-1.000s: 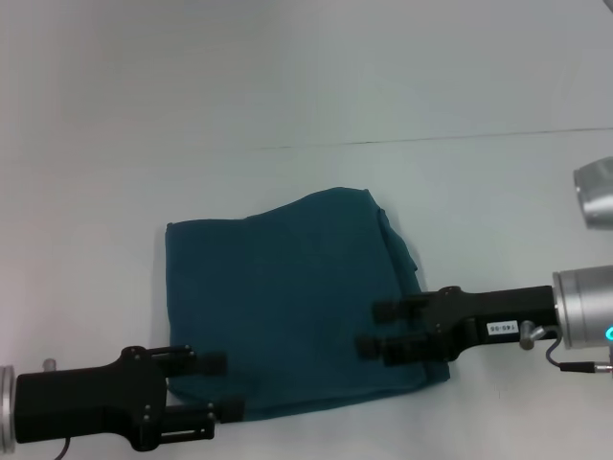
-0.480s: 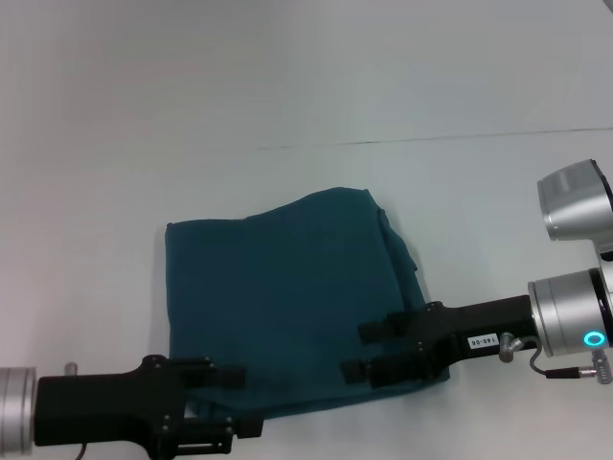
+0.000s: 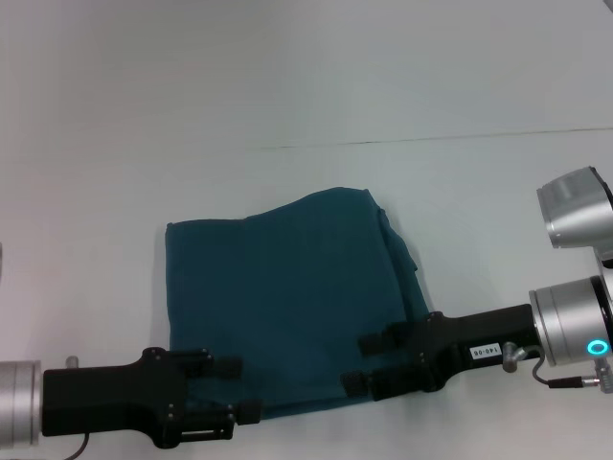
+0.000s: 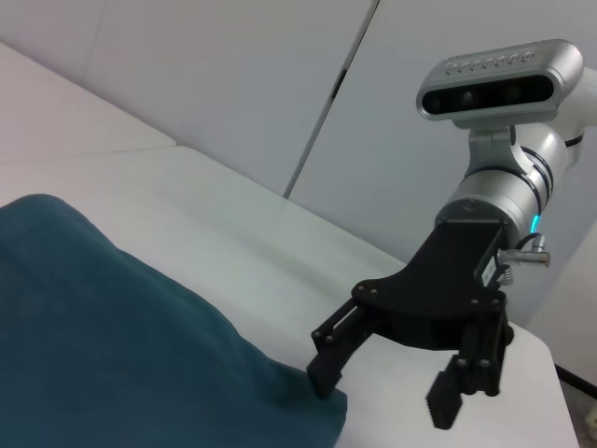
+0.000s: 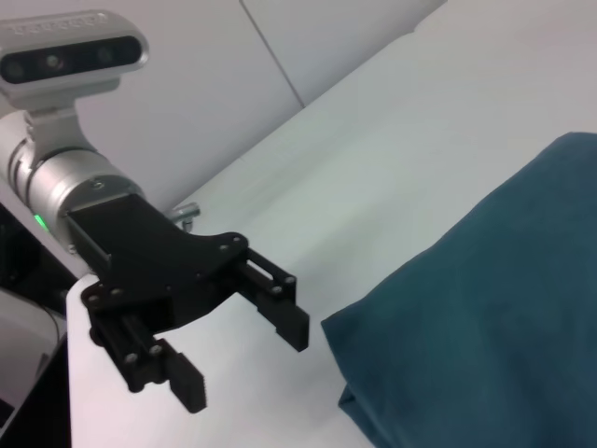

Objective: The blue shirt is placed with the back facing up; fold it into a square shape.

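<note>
Blue shirt (image 3: 287,302) folded roughly square on the white table (image 3: 287,86). Left gripper (image 3: 235,391) and right gripper (image 3: 362,361) flank its near corners; both jaws apart, holding nothing.

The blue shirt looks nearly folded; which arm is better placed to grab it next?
Probably either: the left gripper and right gripper both hover with open fingers at the blue shirt's near edge, one toward each corner.
</note>
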### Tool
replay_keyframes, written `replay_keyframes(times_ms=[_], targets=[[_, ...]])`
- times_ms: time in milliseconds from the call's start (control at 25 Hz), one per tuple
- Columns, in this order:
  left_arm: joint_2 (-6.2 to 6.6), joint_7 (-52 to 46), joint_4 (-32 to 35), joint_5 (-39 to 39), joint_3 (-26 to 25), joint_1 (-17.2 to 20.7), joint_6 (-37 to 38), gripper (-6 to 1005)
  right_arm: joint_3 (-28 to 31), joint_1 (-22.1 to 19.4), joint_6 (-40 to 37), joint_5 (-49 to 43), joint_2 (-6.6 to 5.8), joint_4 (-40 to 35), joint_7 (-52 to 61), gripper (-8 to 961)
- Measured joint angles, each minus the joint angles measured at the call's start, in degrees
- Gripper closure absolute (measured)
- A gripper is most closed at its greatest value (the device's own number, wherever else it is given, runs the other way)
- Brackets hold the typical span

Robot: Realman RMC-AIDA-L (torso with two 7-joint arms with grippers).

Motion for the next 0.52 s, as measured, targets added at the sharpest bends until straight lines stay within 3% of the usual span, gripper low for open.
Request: replay_keyframes(times_ms=[520], targets=[[-0.01, -0.02, -0.08, 0.03, -0.01, -0.03, -0.83, 298, -0.1, -0.22, -0.29, -0.06, -0.13, 1.13, 0.03, 87]])
